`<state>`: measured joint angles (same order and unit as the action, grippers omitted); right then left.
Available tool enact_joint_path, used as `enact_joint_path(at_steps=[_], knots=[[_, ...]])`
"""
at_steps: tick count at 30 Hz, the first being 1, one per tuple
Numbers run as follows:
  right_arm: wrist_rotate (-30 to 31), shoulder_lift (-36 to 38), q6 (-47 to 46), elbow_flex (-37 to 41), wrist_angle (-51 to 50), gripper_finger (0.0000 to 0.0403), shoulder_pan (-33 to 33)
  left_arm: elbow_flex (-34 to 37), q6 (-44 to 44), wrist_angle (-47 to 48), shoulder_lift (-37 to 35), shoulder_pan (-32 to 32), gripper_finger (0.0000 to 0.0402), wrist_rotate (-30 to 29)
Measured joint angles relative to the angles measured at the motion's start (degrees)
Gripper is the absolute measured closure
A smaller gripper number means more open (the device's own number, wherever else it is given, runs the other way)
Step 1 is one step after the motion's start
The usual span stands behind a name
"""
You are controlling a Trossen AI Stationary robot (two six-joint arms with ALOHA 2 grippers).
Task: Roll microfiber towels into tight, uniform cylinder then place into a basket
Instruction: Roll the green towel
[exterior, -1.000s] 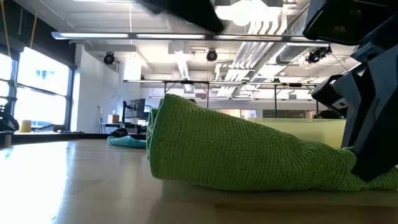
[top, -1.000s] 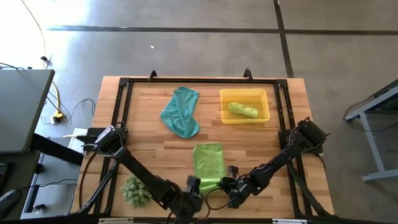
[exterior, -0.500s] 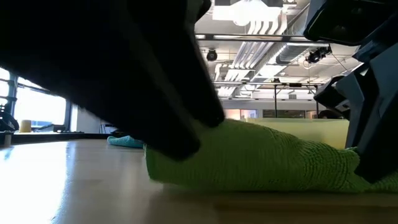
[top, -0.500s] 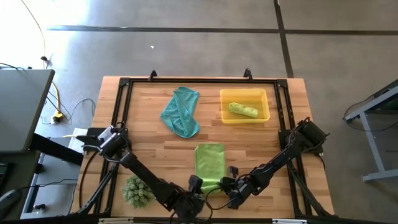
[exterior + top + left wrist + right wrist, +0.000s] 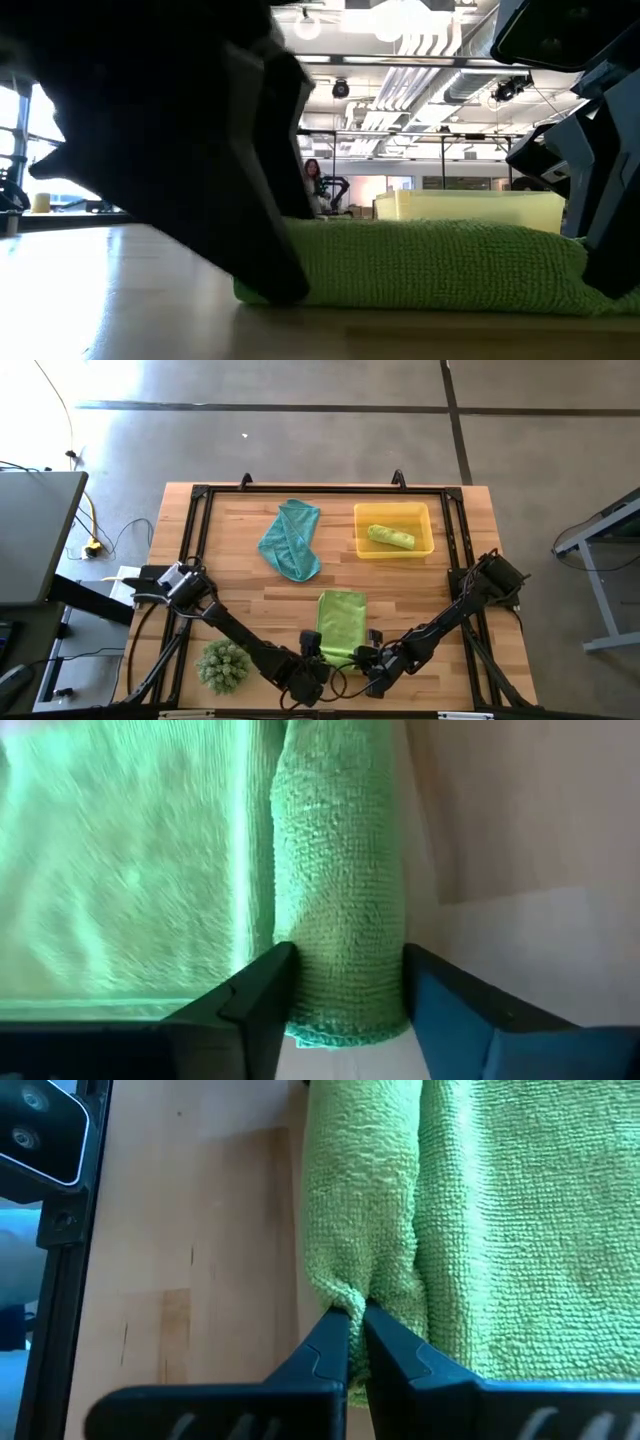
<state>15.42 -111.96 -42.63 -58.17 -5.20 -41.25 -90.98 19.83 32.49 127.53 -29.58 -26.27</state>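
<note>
Lime-green towel (image 5: 340,622) lies on the surface (image 5: 240,590) at the near edge, about 6 o'clock from centre, its near end rolled into a short cylinder. Left gripper (image 5: 313,647) sits at the roll's 9 o'clock end; in the left wrist view its fingers (image 5: 255,995) are spread, one on each side of the roll, touching it. Right gripper (image 5: 371,658) is at the roll's 3 o'clock end; in the right wrist view its fingers (image 5: 335,1345) are nearly pressed together, pinching a fold of the towel's edge. Low view: roll fills the foreground, dark gripper parts on both sides.

Spiky green plant (image 5: 223,665) stands at 8 o'clock, near the left arm, apart from the towel.

Teal-blue towel (image 5: 291,540) lies loosely folded at 11 o'clock, farther back.

Yellow basket (image 5: 362,545) sits at 1 o'clock, just beside the teal towel's 3 o'clock side but apart from it. Rolled green towel (image 5: 390,537) lies inside it, slightly tilted.
</note>
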Motion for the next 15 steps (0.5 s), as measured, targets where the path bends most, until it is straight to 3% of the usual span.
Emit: enact_joint_path(at_steps=[7,12,15], knots=[[-0.09,0.11,-0.02,0.02,0.12,0.0399,-0.02,-0.04,8.00,-0.11,-0.03,1.18,0.0317,8.93],[-6.69,0.07,-1.74,0.00,3.09,0.0400,0.77,-0.22,17.73,-2.64,-0.26,1.31,0.0383,20.05],[-10.56,0.09,-3.49,0.00,3.60,0.0401,1.76,-0.12,21.84,-5.50,-0.16,1.29,0.0392,24.37]])
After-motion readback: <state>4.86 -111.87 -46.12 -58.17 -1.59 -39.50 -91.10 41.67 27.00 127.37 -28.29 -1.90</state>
